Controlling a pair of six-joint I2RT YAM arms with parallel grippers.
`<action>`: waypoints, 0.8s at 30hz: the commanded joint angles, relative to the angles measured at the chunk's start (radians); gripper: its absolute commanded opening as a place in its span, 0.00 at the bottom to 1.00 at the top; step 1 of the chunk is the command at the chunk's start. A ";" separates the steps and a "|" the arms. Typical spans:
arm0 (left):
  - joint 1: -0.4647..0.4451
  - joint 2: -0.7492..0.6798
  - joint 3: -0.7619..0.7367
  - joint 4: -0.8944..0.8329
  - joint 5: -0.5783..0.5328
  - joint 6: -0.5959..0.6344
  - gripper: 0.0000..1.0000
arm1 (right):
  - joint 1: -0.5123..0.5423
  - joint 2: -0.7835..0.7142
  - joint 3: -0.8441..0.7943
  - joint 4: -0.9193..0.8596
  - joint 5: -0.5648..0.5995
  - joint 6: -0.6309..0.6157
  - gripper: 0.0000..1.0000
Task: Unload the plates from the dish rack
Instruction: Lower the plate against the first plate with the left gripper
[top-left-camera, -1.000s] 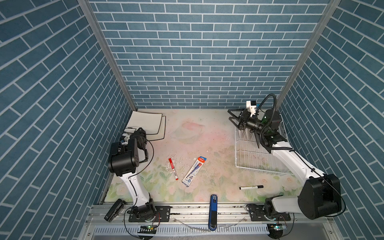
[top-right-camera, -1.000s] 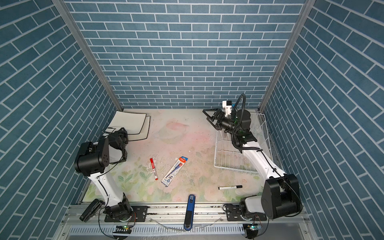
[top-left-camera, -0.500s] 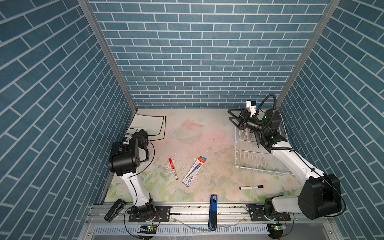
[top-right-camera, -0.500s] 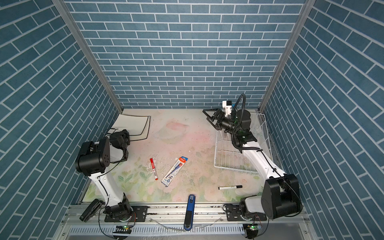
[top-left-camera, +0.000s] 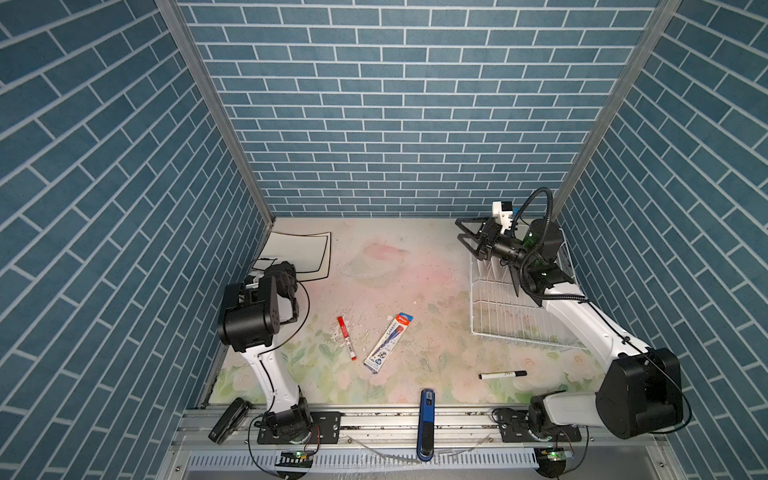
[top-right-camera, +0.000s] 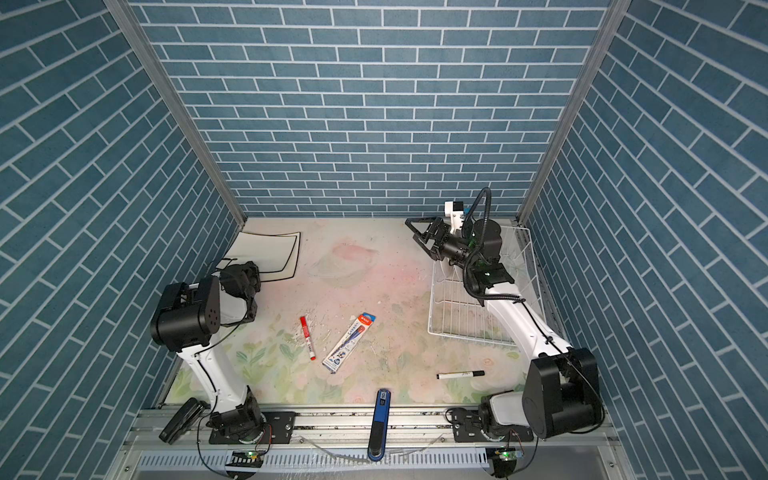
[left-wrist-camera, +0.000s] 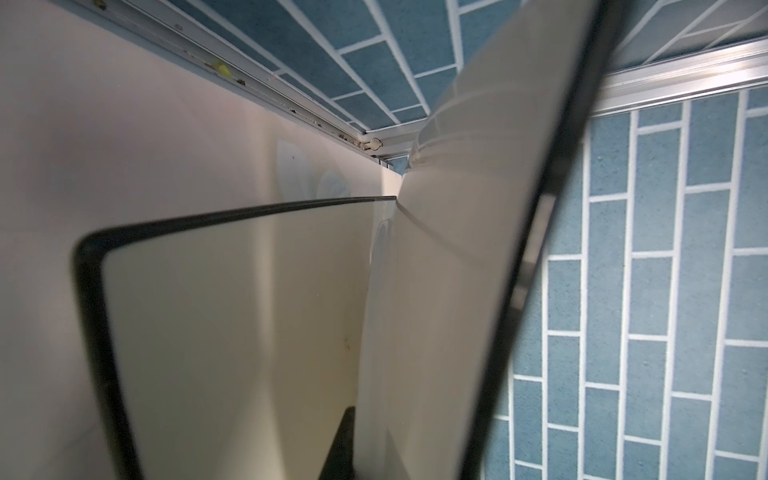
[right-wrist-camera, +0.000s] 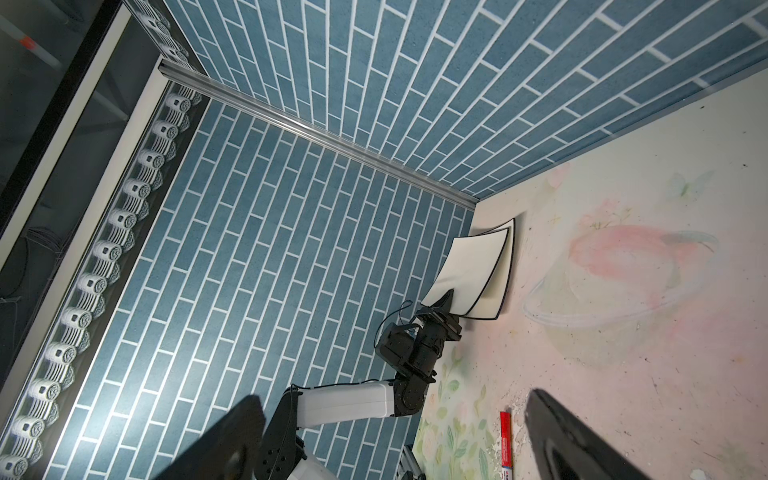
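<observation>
Two square cream plates with black rims are at the far left corner. One plate (top-left-camera: 320, 259) (left-wrist-camera: 228, 332) lies flat on the table. My left gripper (top-left-camera: 271, 264) (top-right-camera: 233, 266) is shut on the near edge of the other plate (top-left-camera: 291, 249) (left-wrist-camera: 453, 291) (right-wrist-camera: 469, 266). That plate hangs tilted just over the flat one, and one dark finger (left-wrist-camera: 338, 446) shows against it. The white wire dish rack (top-left-camera: 519, 336) (top-right-camera: 465, 336) stands at the right, and no plates show in it. My right gripper (top-left-camera: 467, 239) (top-right-camera: 417, 235) (right-wrist-camera: 395, 440) hovers open over the rack's far left corner, holding nothing.
A red marker (top-left-camera: 346, 343), a packaged pen (top-left-camera: 388, 343) and a black marker (top-left-camera: 502, 375) lie on the floral mat. A blue tool (top-left-camera: 427, 419) and a black object (top-left-camera: 228, 419) sit on the front rail. Brick walls close in on three sides.
My left gripper has lowered its plate from an offset position until it nearly lines up over the flat plate. The right arm has not moved.
</observation>
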 joint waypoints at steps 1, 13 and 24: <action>-0.007 -0.035 0.052 0.154 -0.006 -0.021 0.00 | -0.005 -0.004 0.046 0.014 -0.004 -0.041 0.99; -0.012 -0.039 0.055 0.125 -0.010 -0.021 0.00 | -0.006 -0.007 0.048 0.012 -0.003 -0.040 0.99; -0.013 -0.053 0.049 0.095 -0.021 -0.019 0.02 | -0.006 -0.012 0.051 0.002 -0.004 -0.042 0.99</action>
